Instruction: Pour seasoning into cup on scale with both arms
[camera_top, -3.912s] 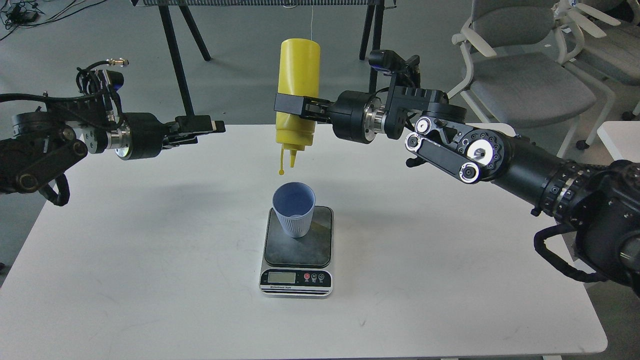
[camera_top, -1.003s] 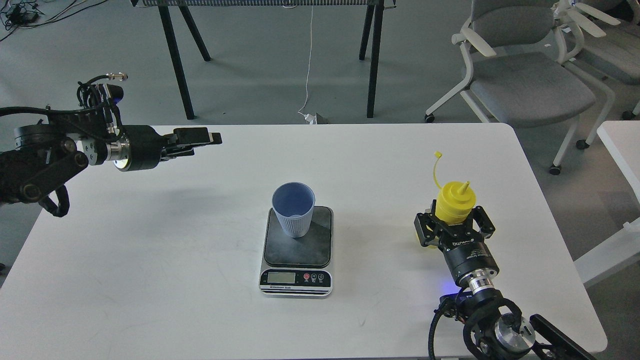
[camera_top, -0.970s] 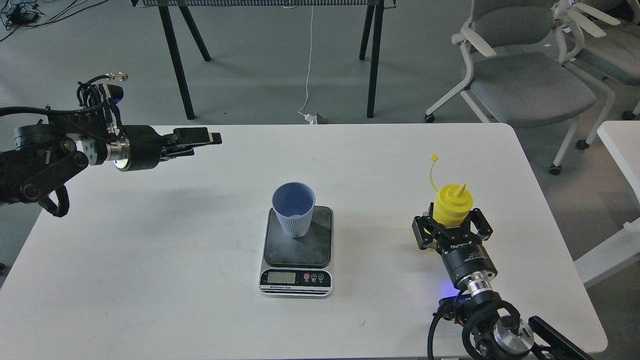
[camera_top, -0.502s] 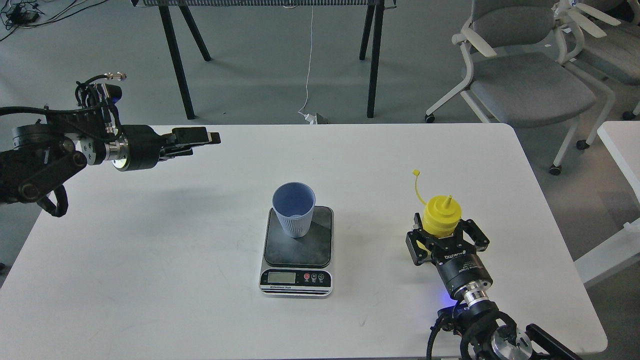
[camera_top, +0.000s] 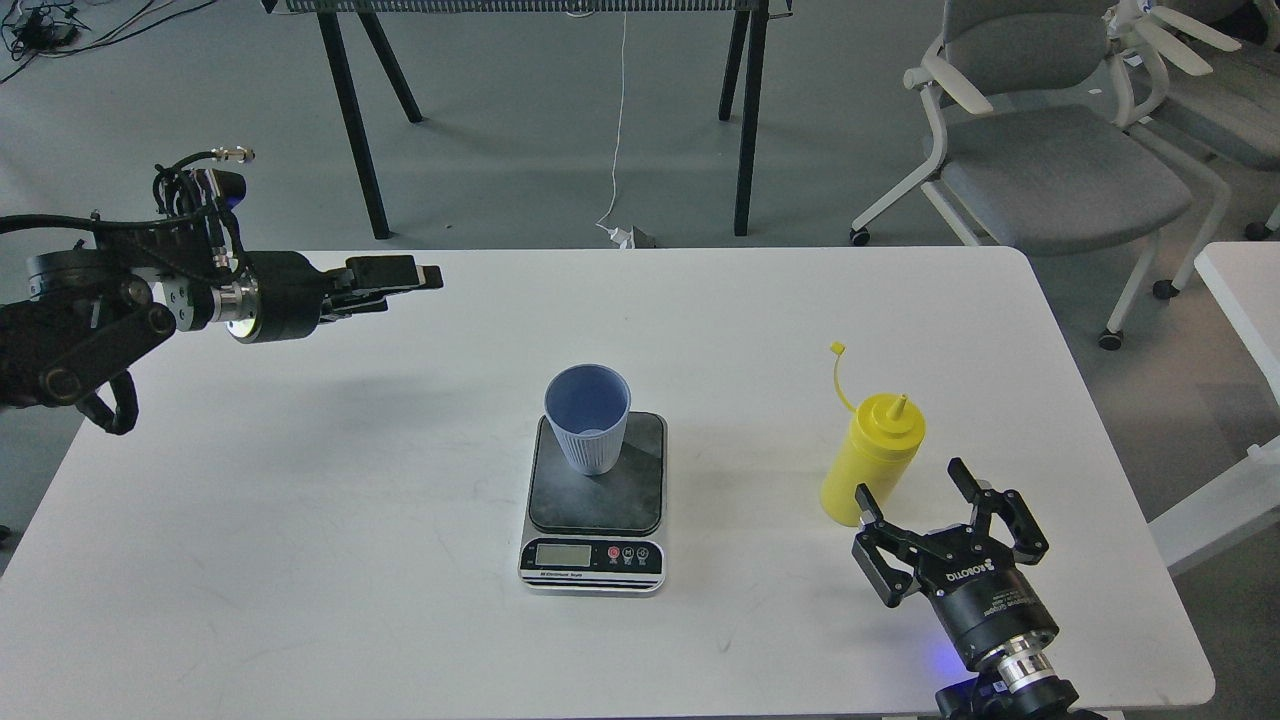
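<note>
The yellow seasoning bottle (camera_top: 873, 459) stands upright on the white table (camera_top: 300, 520) at the right, its cap strap sticking up. My right gripper (camera_top: 911, 482) is open and empty, just in front of the bottle and apart from it. The pale blue cup (camera_top: 588, 417) stands on the dark plate of the scale (camera_top: 596, 500) at the table's middle. My left gripper (camera_top: 428, 277) hovers over the far left of the table, well away from the cup; its fingers look close together and hold nothing.
Grey office chairs (camera_top: 1040, 150) stand beyond the table's right rear corner. Black stand legs (camera_top: 350, 110) are behind the table. Another white table's corner (camera_top: 1240, 290) is at the far right.
My right gripper set the bottle down upright on the table, opened and drew back toward me. Earlier it held the bottle upside down over the cup. The left arm has hardly moved.
</note>
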